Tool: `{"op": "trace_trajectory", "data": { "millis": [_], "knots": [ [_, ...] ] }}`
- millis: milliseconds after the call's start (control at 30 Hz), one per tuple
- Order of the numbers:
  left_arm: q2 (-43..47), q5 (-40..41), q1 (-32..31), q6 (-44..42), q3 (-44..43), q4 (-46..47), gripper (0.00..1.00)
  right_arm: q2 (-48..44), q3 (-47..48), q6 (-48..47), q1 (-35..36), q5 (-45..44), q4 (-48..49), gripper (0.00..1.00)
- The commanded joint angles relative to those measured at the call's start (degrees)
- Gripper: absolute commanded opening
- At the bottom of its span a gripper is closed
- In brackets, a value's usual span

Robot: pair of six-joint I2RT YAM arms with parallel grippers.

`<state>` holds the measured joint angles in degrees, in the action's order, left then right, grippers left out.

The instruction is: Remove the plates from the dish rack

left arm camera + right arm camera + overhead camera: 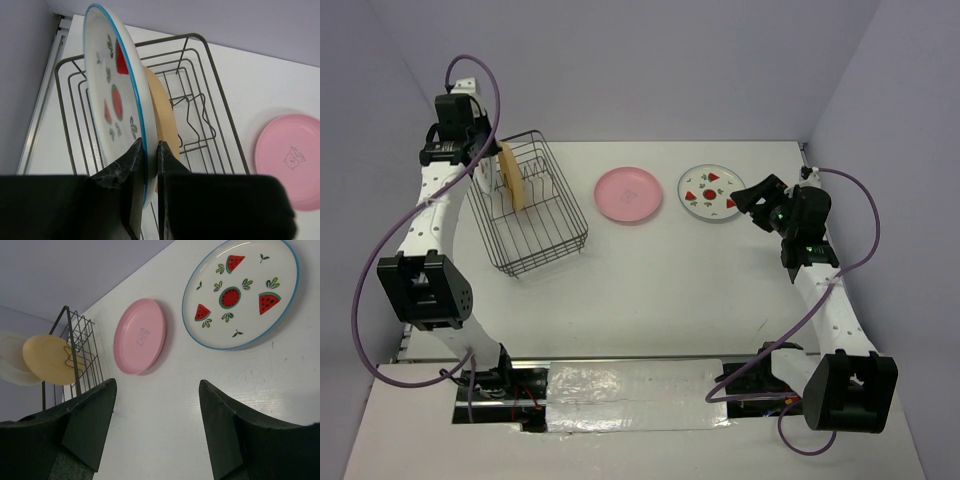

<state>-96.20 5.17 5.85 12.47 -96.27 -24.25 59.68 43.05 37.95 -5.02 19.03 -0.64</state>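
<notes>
The dark wire dish rack (548,256) stands at the far left. A white plate with red watermelon marks (107,85) and a yellow-orange plate (166,122) stand upright in it, side by side. My left gripper (150,150) is shut on the white plate's blue rim, over the rack's left side (485,165). A pink plate (629,193) and a second white watermelon plate (710,192) lie flat on the table. My right gripper (157,384) is open and empty, above the table just right of that watermelon plate (240,292).
The purple back wall and side walls close in the white table (660,290). The rack's right rim (200,37) lies between the upright plates and the pink plate (290,160). From the right wrist, the pink plate (140,335) lies beyond the fingers.
</notes>
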Motion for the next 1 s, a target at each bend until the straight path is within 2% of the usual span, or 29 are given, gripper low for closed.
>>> {"op": "trace_trajectory", "data": {
  "millis": [0,133,167,267,433,467,567,733,833,967],
  "knots": [
    [5.94,1.86,0.66,0.54,-8.30,5.72,0.00,-1.50,0.46,-0.86,0.18,0.04,1.08,0.74],
    [6.02,1.33,0.22,2.29,-12.10,1.84,0.00,-1.85,0.63,-0.95,0.18,0.84,0.74,0.74],
    [6.38,3.95,-1.17,1.60,-12.19,1.58,0.00,-1.94,0.63,-0.95,0.27,0.84,-0.05,0.74],
    [7.70,15.61,-10.05,-6.39,-11.66,3.15,0.00,-2.37,0.63,-0.69,0.18,1.10,-0.23,0.74],
    [7.08,15.40,-17.96,-9.21,-13.68,2.63,0.00,-2.29,1.34,-0.69,0.27,2.77,-0.58,0.74],
    [7.08,16.27,-20.24,-11.74,-13.60,2.89,0.00,-2.11,1.69,-0.60,0.18,4.25,-0.59,0.74],
    [6.82,21.01,-33.74,-19.91,-11.15,4.91,0.00,-0.36,3.35,1.06,0.27,8.28,-1.02,0.75],
    [6.91,20.41,-44.68,-19.77,-6.92,6.93,0.00,1.14,5.38,3.61,0.10,14.81,-0.76,0.77],
    [6.38,26.89,-53.02,-21.52,-4.28,8.34,0.00,0.09,5.03,5.46,0.09,16.83,0.38,0.77],
    [6.99,29.02,-62.60,-22.84,0.97,13.60,0.00,-0.70,4.68,8.80,-0.08,19.55,1.43,0.79]
  ]
}}
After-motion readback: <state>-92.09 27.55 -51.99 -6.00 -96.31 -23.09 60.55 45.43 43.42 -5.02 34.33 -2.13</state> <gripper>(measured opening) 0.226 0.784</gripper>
